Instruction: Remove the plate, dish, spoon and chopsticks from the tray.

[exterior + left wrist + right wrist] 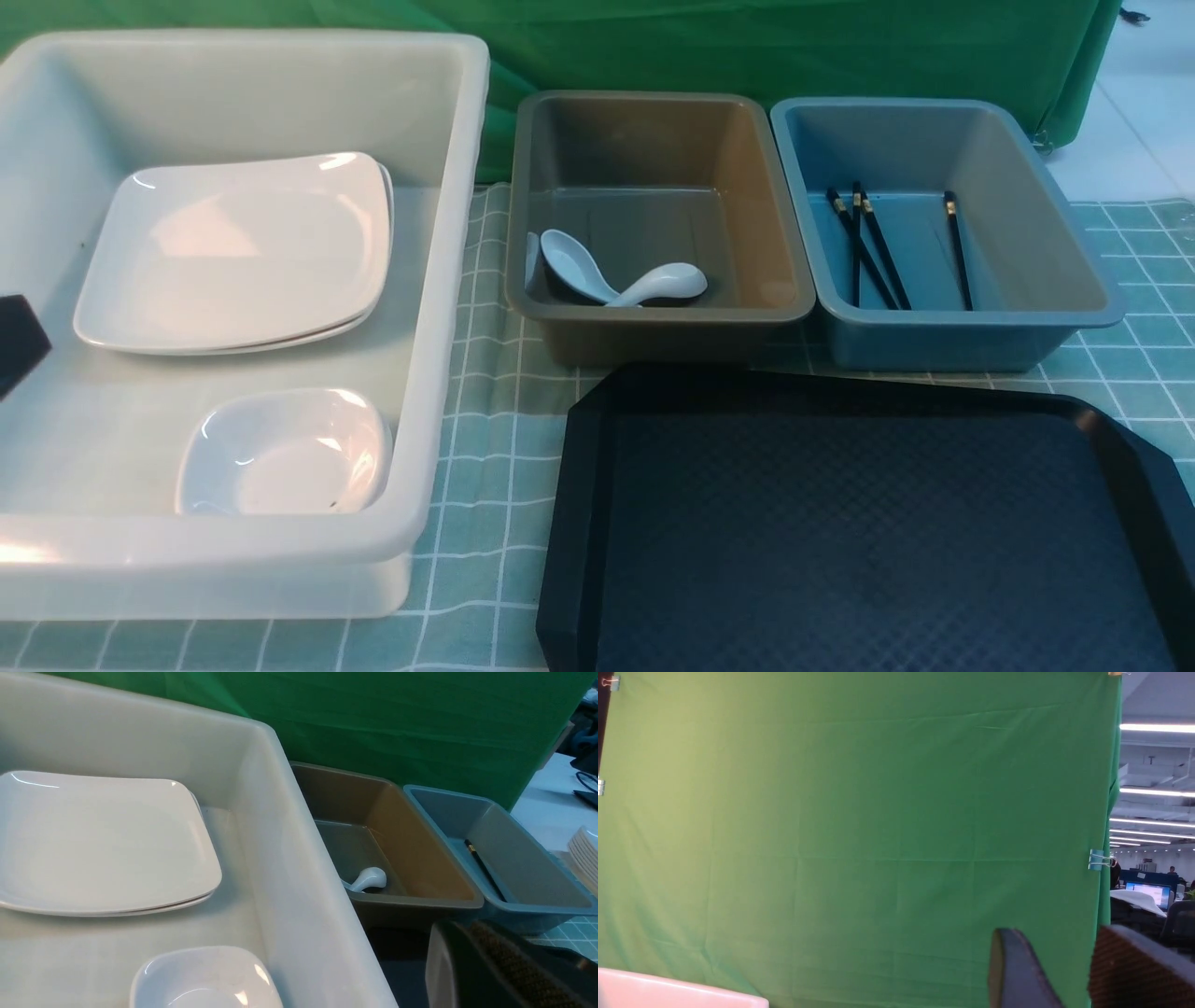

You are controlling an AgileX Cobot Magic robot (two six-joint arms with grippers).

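Ahead, the tray [868,523] floor lies bare.

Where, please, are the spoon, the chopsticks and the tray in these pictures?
spoon [658,283], front view, on its handle, inside the brown bin.
chopsticks [878,254], front view, mid-shaft of one stick, inside the blue bin.
tray [840,523], front view, on its bare textured floor.

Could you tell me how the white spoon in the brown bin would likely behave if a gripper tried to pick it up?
The spoon looks glossy, so it would probably slip between fingers. It seems stiff and likely breakable if dropped. Its handle rests across a second spoon, so lifting it might nudge that one.
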